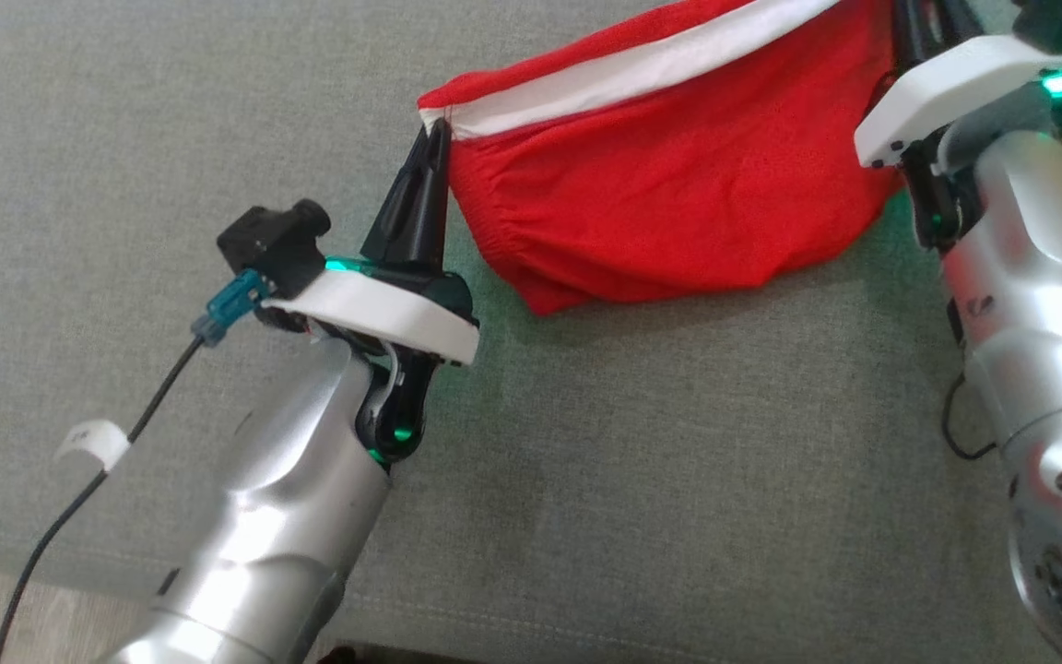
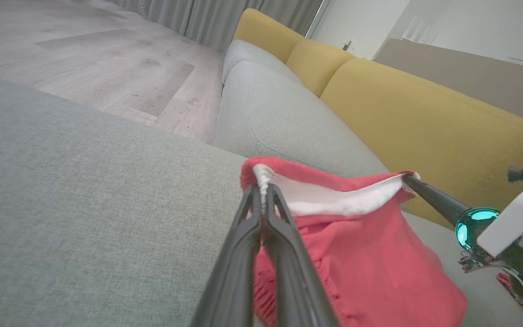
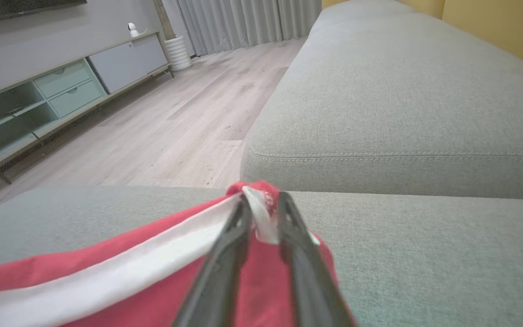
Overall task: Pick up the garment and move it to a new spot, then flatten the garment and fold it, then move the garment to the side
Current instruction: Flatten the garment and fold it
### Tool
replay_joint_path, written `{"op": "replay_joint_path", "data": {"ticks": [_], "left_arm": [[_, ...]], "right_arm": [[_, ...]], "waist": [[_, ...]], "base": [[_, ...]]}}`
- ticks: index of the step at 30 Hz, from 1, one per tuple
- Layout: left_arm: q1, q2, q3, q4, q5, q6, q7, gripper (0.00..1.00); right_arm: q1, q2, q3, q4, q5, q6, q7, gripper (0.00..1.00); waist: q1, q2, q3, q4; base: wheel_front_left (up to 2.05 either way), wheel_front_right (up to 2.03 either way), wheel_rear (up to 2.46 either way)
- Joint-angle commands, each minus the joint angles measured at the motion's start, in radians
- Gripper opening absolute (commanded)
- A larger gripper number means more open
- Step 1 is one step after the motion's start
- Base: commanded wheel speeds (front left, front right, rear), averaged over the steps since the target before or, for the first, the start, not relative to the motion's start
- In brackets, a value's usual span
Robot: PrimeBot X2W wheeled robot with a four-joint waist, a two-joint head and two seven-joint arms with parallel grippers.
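Red cloth with a broad white band along its top edge: that is the garment [image 1: 678, 175] as I see it from the head view; it is strung between my two grippers over the grey cushion [image 1: 678, 480]. It sags between them like a shallow pouch; the white band runs up and to the right across the picture, and the red body bellies out below it. The fabric looks like a fine knit or mesh; along the lower left edge it is gathered into small puckers, and it is smoother toward the right.

My left gripper [image 1: 436, 129] has its jaws pressed together on the garment's left corner, right where the white band ends; in the left wrist view the band bunches just above the two closed fingers [image 2: 288, 254]. My right gripper [image 3: 261, 204] sits at the opposite corner; its fingers stand a little apart with the white band running between them, and I cannot tell whether they pinch the cloth or merely flank it.

The lowest fold hangs near the left gripper's side, close over the cushion; touching or just clear, I cannot say. Behind the garment in the left wrist view is a yellow backrest [image 2: 425, 122]; wooden floor [image 3: 152, 118] shows past the cushion's edge.
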Motion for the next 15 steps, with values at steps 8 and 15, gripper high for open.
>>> {"op": "replay_joint_path", "data": {"ticks": [8, 15], "left_arm": [[-0.011, 0.017, 0.047, 0.012, 0.034, 0.065, -0.009, 1.0], [0.108, 0.017, 0.177, -0.054, 0.258, 0.166, -0.009, 1.0]], "right_arm": [[-0.033, 0.026, -0.039, 0.023, -0.1, 0.003, -0.055, 1.0], [0.097, -0.006, -0.111, -0.143, -0.205, 0.003, -0.057, 1.0]], "waist": [[-0.0002, 0.0, 0.008, -0.015], [-0.0002, 0.0, -0.019, -0.022]], "base": [[0.0, 0.0, 0.0], [0.0, 0.0, 0.0]]}}
